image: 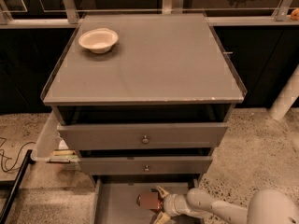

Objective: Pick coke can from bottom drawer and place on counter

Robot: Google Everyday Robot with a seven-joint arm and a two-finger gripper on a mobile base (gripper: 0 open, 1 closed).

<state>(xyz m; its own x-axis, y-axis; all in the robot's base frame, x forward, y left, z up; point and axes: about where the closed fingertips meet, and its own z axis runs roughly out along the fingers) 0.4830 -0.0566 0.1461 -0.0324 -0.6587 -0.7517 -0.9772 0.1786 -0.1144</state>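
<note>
Coke can [147,200] is lying on its side on the floor of the bottom drawer [117,204], about mid-width. It's dull red in this shadow, with one pale metal end facing left. My hand [160,203] is down inside the bottom drawer just right of the can, spread wide and not yet clamped, one fingertip beyond the can and one nearer me. I judge that sideways reach suits a can on its side. The arm [210,206] comes in low from the drawer's right, under the two knobbed drawers [145,135] stacked above it. Above the bottom drawer sits the worktop [159,64], with a white bowl [98,39] at its far left.
</note>
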